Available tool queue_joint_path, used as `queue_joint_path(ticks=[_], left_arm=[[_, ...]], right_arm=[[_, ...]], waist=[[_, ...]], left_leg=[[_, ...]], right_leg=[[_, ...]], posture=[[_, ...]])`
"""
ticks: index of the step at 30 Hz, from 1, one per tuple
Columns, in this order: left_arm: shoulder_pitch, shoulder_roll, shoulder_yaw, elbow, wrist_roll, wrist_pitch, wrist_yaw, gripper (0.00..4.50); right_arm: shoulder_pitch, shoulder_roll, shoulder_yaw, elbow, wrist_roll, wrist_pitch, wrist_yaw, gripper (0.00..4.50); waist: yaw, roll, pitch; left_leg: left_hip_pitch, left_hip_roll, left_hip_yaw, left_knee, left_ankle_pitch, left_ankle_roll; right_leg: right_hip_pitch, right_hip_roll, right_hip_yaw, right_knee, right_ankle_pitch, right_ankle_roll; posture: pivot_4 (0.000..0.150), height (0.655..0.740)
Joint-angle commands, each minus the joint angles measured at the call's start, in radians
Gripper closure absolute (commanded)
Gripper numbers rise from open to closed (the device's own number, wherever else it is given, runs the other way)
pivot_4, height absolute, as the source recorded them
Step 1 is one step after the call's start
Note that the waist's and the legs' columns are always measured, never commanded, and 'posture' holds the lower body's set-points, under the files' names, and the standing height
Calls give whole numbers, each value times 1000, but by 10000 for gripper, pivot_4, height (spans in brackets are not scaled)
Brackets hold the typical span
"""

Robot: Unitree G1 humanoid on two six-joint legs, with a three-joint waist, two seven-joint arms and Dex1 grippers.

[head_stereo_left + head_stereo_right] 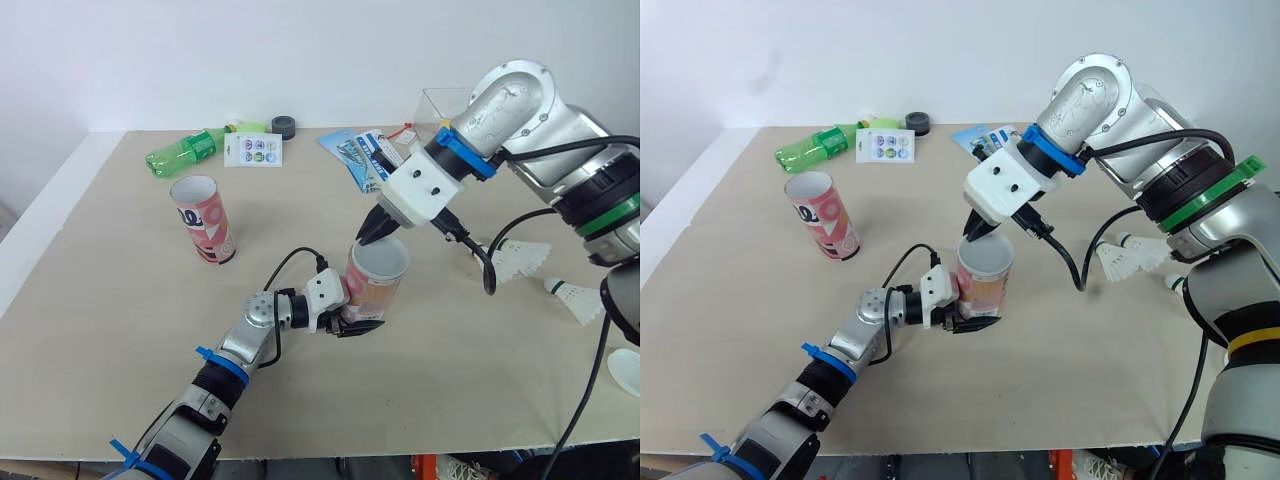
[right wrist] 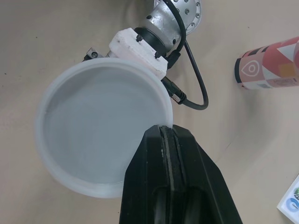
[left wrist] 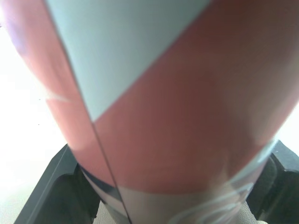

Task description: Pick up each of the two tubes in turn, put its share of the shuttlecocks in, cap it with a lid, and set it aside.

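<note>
Right, the left gripper (image 1: 360, 322) has the tube (image 1: 376, 282) and the right gripper (image 1: 378, 234) is at its rim.
The left one's black fingers clamp the tube low down, holding it near upright over the middle of the table (image 1: 120, 290). The right one's fingers are pressed together, pinching nothing, tips touching the tube's white rim. Whether a lid sits on top, I can't tell. The second tube (image 1: 203, 222) stands well apart on the left, and two shuttlecocks (image 1: 522, 258) lie on the right.
</note>
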Motion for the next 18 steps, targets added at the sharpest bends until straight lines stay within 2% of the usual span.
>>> queue_joint_path(ticks=[1,3,4,6,9,14,18], left_arm=[[28,14,6,24,12,25,4,11511],[28,15,6,23,12,26,4,11511],[29,15,6,22,12,26,4,11511],[29,15,6,22,11,27,4,11511],[29,16,6,21,10,29,3,11511],[31,19,6,16,10,32,1,11511],[27,21,10,16,8,32,-2,11511]], right_arm=[[3,-10,7,11,-10,-11,39,44503],[3,-17,16,7,-7,8,39,44503],[2,-22,21,3,-6,18,39,38111],[6,-25,18,1,-3,25,39,32188],[13,-25,-5,1,3,31,39,19977],[41,-46,-93,-18,95,138,39,19977],[91,-42,-270,-8,218,338,39,19977]], waist=[[0,0,0],[0,0,0],[0,0,0],[0,0,0],[0,0,0],[0,0,0],[0,0,0]], left_leg=[[0,0,0,0,0,0],[0,0,0,0,0,0],[0,0,0,0,0,0],[0,0,0,0,0,0],[0,0,0,0,0,0],[0,0,0,0,0,0],[0,0,0,0,0,0]], right_leg=[[0,0,0,0,0,0],[0,0,0,0,0,0],[0,0,0,0,0,0],[0,0,0,0,0,0],[0,0,0,0,0,0],[1,0,0,0,0,0],[0,0,0,0,0,0]], posture=[[1500,7400],[1500,7400],[1500,7400],[1500,7400],[1500,7400],[1500,7400],[1500,7400]])
